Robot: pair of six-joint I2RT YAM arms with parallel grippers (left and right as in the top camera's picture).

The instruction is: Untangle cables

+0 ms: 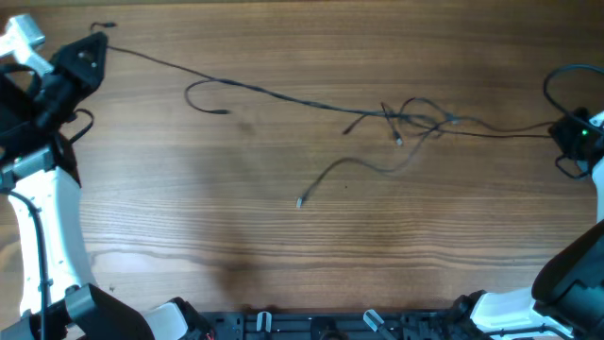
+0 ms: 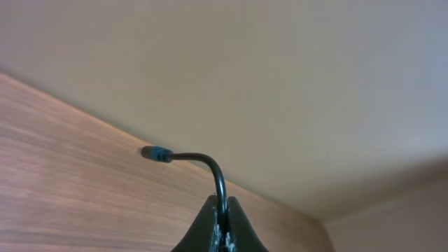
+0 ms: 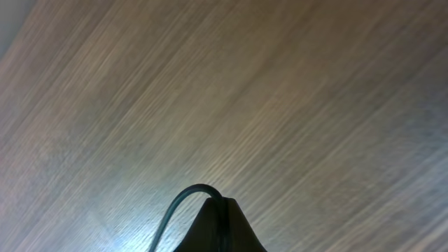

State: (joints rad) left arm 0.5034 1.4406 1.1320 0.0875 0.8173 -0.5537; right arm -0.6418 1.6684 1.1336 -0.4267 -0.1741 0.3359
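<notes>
Your left arm (image 1: 52, 217): white shell, black joints, thick black cable (image 1: 40, 255) alongside. Black wedge-shaped left tool (image 1: 100, 41). Right arm (image 1: 514, 307) matches; you'll spot a green lamp (image 1: 585, 132) beside black right tool (image 1: 559, 132).

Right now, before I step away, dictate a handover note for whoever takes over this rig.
Left gripper: shut on a cord just behind its plug, far-left table corner.
Right gripper: shut on a cord at the right edge.
Cables: strung in a line between the grippers; knot right of centre.
Done: both ends gripped, line stretched.
Left: loosen the knot, separate the cords.
</notes>
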